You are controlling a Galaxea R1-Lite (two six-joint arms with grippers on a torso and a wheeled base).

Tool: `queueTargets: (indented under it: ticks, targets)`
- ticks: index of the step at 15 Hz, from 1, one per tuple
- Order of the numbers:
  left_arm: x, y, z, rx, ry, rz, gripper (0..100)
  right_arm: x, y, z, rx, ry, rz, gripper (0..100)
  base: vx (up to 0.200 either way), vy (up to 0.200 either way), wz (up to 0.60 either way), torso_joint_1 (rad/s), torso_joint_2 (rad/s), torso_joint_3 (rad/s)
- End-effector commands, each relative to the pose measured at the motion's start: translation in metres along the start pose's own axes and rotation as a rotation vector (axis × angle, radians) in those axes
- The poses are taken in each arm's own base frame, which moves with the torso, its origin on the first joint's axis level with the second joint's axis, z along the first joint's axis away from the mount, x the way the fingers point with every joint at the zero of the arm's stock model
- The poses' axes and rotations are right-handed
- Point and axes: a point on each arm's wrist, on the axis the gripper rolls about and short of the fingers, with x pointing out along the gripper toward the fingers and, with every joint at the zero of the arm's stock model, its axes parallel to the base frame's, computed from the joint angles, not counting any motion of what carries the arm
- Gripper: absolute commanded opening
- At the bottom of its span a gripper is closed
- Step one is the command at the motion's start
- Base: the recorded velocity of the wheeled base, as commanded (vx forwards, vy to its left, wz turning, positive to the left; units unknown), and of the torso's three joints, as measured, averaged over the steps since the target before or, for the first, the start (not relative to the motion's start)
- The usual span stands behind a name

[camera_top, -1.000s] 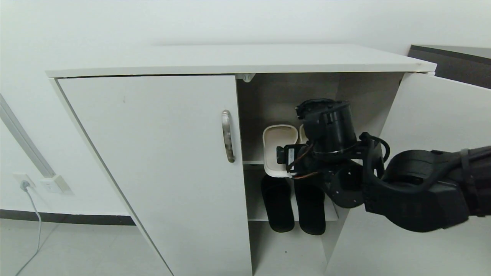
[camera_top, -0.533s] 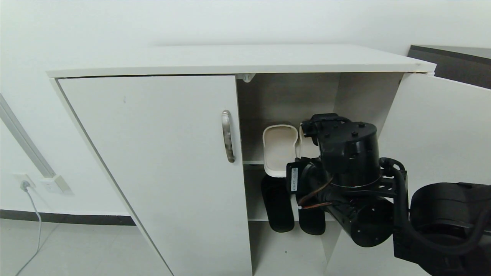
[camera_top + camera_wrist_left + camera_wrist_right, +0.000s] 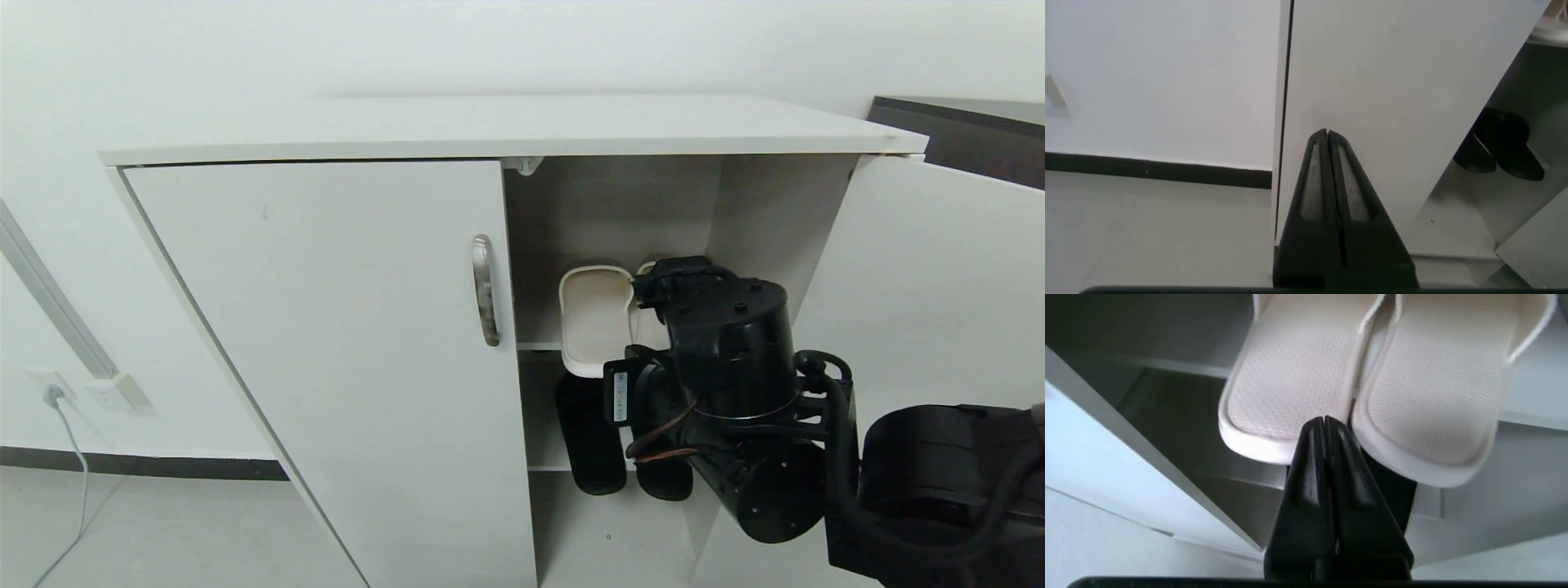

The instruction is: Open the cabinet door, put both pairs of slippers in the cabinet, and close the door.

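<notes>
"So, where do the slippers sit?"

"Both pairs are inside the cabinet (image 3: 506, 122). The white slippers (image 3: 594, 318) lie on the upper shelf with their heels poking over its edge. The black slippers (image 3: 589, 441) lie side by side on the shelf below."

"And the doors?"

"The right door (image 3: 922, 269) stands swung open. The left door (image 3: 326, 327) is closed, its metal handle (image 3: 485, 290) beside the opening."

"The grippers?"

"The right gripper (image 3: 1325, 425) has its fingers pressed together, empty, tips just before the white heels where they meet. The left gripper (image 3: 1326, 139) is likewise closed on nothing, low before the left door."
</notes>
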Motion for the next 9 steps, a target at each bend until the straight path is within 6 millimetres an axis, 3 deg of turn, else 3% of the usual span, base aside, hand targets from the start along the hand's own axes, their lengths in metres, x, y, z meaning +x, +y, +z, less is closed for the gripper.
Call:
queueTargets:
  ticks: [1, 3, 9]
  targets:
    - [0.0000, 0.0000, -0.0002, 0.000, 0.001, 0.001, 0, 0.0080, 0.0038, -0.0093, -0.013, 0.016, -0.006, 0, 0.000, 0.000, 0.00, 0.000, 0.00, 0.000]
    - [0.0000, 0.0000, 0.0000, -0.001, 0.000, 0.001, 0, 0.0086, 0.0044, -0.0089, -0.006, 0.005, -0.005, 0, 0.000, 0.000, 0.00, 0.000, 0.00, 0.000]
    - [0.0000, 0.0000, -0.0002, -0.001, 0.001, -0.001, 0, 0.0087, 0.0028, -0.0124, -0.012, 0.014, -0.009, 0, -0.200, 0.000, 0.00, 0.003, 0.00, 0.001]
